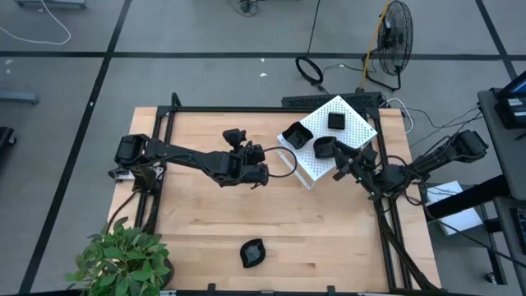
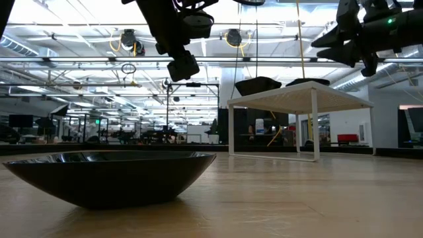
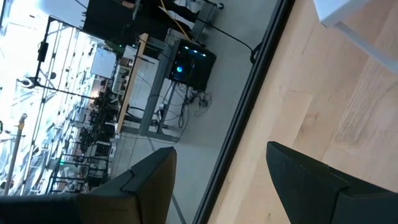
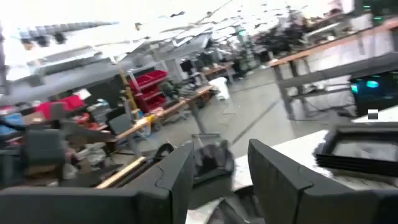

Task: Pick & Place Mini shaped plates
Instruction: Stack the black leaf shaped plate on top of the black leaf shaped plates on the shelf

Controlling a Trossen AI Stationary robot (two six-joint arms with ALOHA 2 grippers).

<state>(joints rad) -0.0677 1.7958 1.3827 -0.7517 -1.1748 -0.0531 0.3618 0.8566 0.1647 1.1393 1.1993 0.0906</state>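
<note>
Three small glossy black plates lie on top of the white perforated box (image 1: 349, 123): a wavy one (image 1: 297, 136), a square one (image 1: 336, 121) and one (image 1: 325, 148) near its right edge. A fourth plate (image 1: 252, 252) rests on the table near the near edge and takes up the lower left of the low view (image 2: 109, 175). My right gripper (image 1: 339, 164) hangs open above the box's near right part (image 4: 221, 174); a plate (image 4: 211, 163) shows beyond its fingers. My left gripper (image 1: 261, 171) hovers open over the table's middle, left of the box (image 3: 221, 180).
The box stands on legs at the table's far right (image 2: 297, 99). A potted plant (image 1: 123, 259) sits at the near left corner. A black frame (image 1: 164, 156) runs along the table's edges. Bare wood lies between the single plate and the box.
</note>
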